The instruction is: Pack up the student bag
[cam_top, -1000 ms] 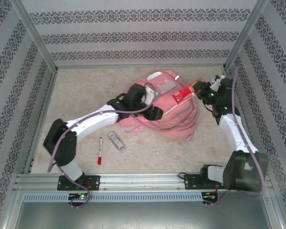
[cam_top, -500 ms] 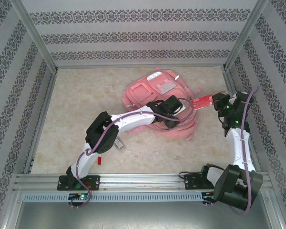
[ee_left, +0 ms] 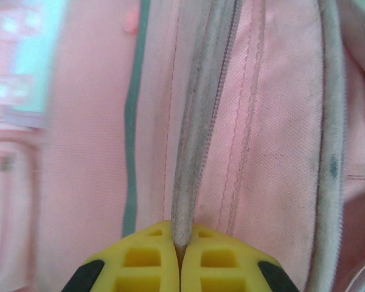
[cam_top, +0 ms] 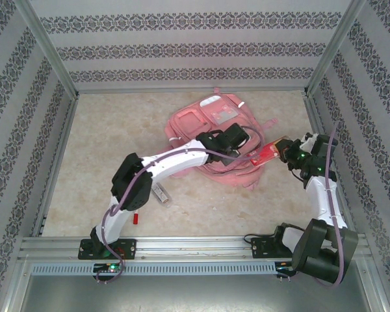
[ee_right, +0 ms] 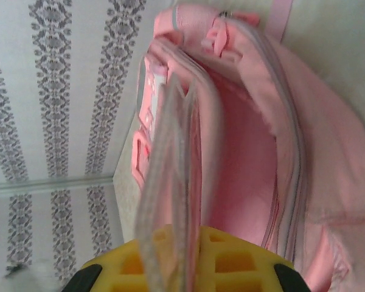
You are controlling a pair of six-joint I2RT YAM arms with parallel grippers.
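The pink student bag [cam_top: 194,123] lies flat at mid-table with its opening facing right. My left gripper [cam_top: 245,151] is shut on the bag's grey zipper edge [ee_left: 198,152], and its yellow fingers [ee_left: 146,258] meet around that edge. My right gripper [cam_top: 286,152] is shut on a flat red packet [cam_top: 265,155] in clear wrap. It holds the packet at the bag's right opening. In the right wrist view the packet [ee_right: 167,182] is seen edge-on between the fingertips [ee_right: 237,258], with the bag's pink inside [ee_right: 243,170] just ahead.
A red marker [cam_top: 136,218] and a small clear case [cam_top: 160,194] lie on the table near the left arm's elbow, partly under it. Patterned walls and metal posts [cam_top: 49,58] close in the table on three sides.
My left gripper moved right across the bag and shut on its zipper edge. My right gripper carried the red packet down to the bag's opening.
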